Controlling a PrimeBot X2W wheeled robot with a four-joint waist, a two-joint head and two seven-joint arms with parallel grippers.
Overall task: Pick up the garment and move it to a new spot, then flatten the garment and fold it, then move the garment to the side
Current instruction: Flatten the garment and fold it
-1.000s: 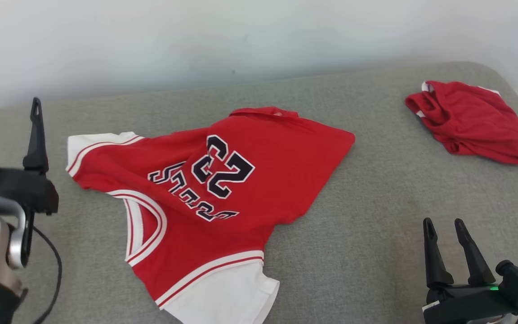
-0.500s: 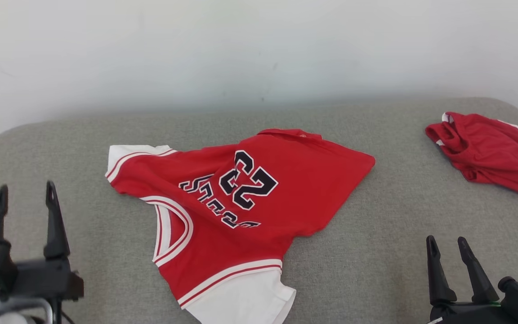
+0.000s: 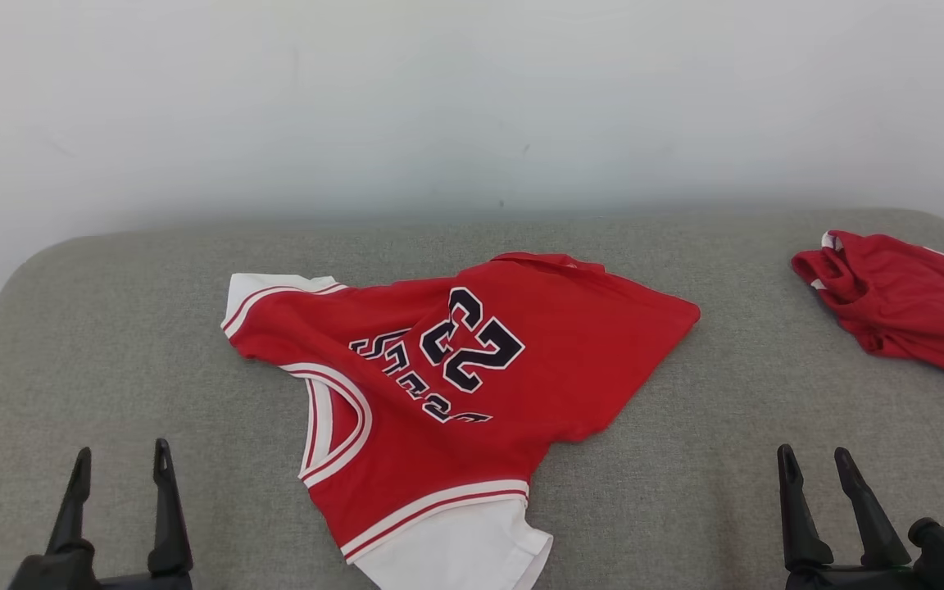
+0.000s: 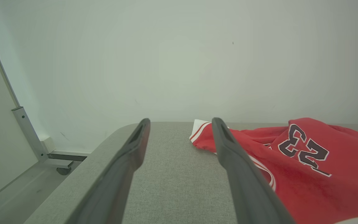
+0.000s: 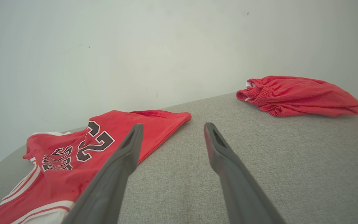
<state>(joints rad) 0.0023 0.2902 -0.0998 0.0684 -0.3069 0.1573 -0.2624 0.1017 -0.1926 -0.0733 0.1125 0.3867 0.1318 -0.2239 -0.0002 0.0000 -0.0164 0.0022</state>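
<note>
The garment (image 3: 456, 385) is a red jersey with white trim and dark lettering, lying rumpled in the middle of the grey padded table (image 3: 136, 328). It also appears in the left wrist view (image 4: 306, 174) and the right wrist view (image 5: 82, 149). My left gripper (image 3: 120, 463) stands open at the lower left, apart from the jersey, with nothing between its fingers. Low at the right, my right gripper (image 3: 814, 463) is open and empty too, short of the jersey's right edge.
A second red garment (image 3: 906, 303) lies bunched at the table's far right (image 5: 297, 96). A pale wall rises behind the table. The table's left edge (image 4: 82, 174) drops to the floor beside a metal frame (image 4: 26, 130) with a castor.
The head camera has tilted up, so the whole scene sits lower and the wall takes more of the picture. The left gripper has dropped from the upper left to the bottom left, still open.
</note>
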